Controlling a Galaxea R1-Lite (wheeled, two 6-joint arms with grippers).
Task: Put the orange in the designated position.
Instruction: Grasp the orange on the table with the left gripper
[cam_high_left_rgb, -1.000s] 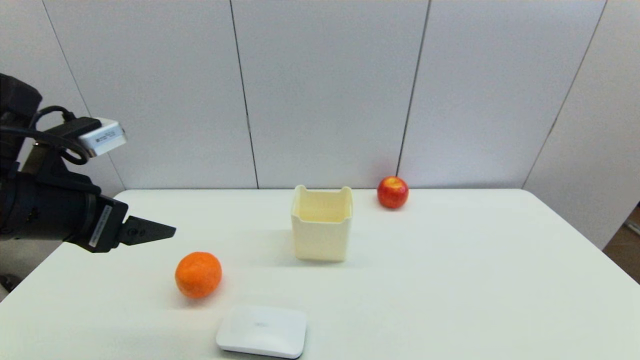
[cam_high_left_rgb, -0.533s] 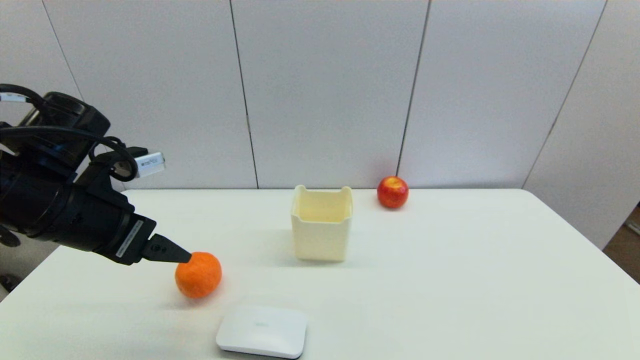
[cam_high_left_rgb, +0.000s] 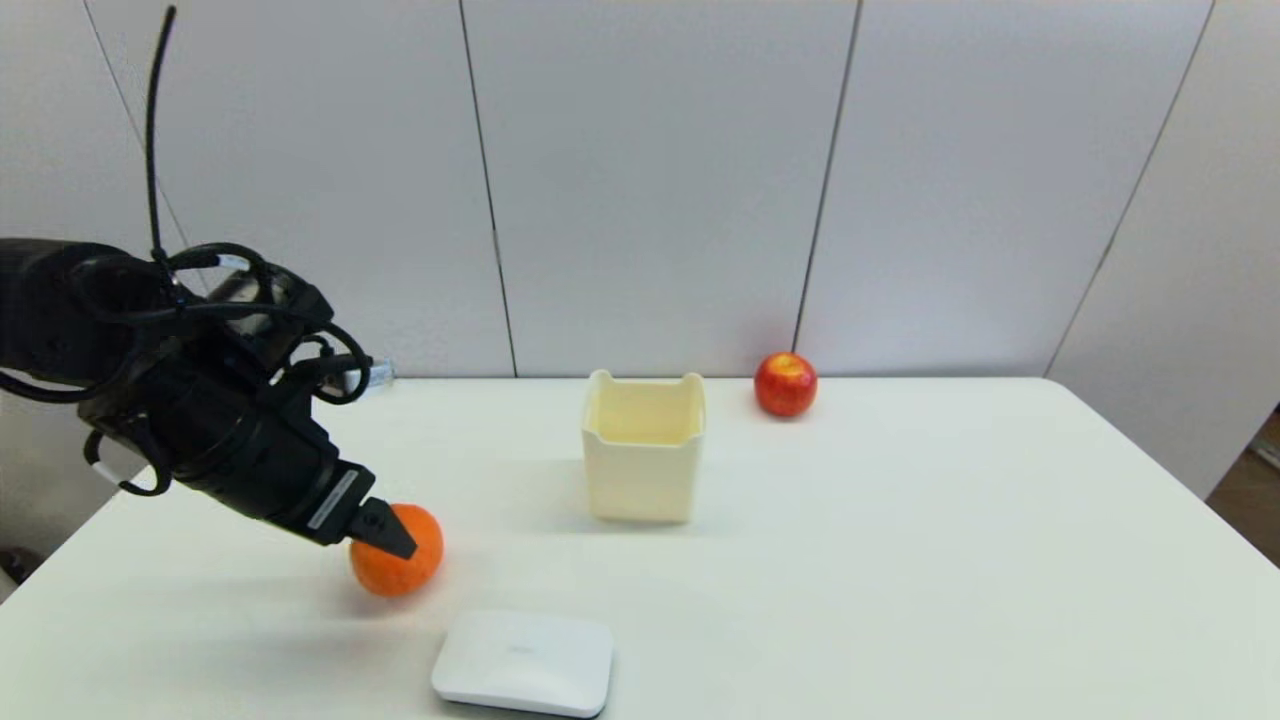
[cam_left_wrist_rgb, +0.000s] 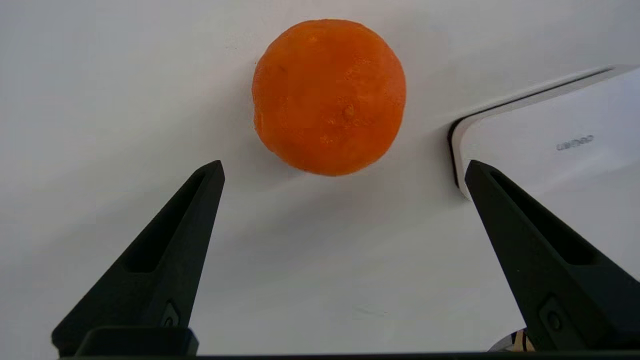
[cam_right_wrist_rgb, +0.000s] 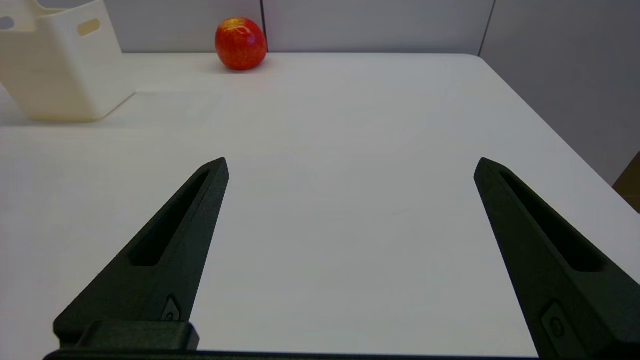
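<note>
The orange (cam_high_left_rgb: 412, 568) rests on the white table (cam_high_left_rgb: 900, 560) at the front left. My left gripper (cam_high_left_rgb: 393, 538) hangs just above it, pointing down, with one black finger crossing the fruit's top. In the left wrist view the orange (cam_left_wrist_rgb: 329, 97) lies just beyond the fingertips, and my left gripper (cam_left_wrist_rgb: 345, 163) is open wider than the fruit with nothing held. My right gripper (cam_right_wrist_rgb: 350, 160) is open and empty over bare table on the right; it is out of the head view.
A flat white device (cam_high_left_rgb: 523, 662) lies close to the orange at the front edge and appears by one finger as the device (cam_left_wrist_rgb: 550, 135). A cream box (cam_high_left_rgb: 643, 450) stands mid-table, with a red apple (cam_high_left_rgb: 785, 384) at the back by the wall.
My left arm has come forward and down from the left edge, tipping its fingers downward until they sit over the orange. The orange, box and apple have not moved.
</note>
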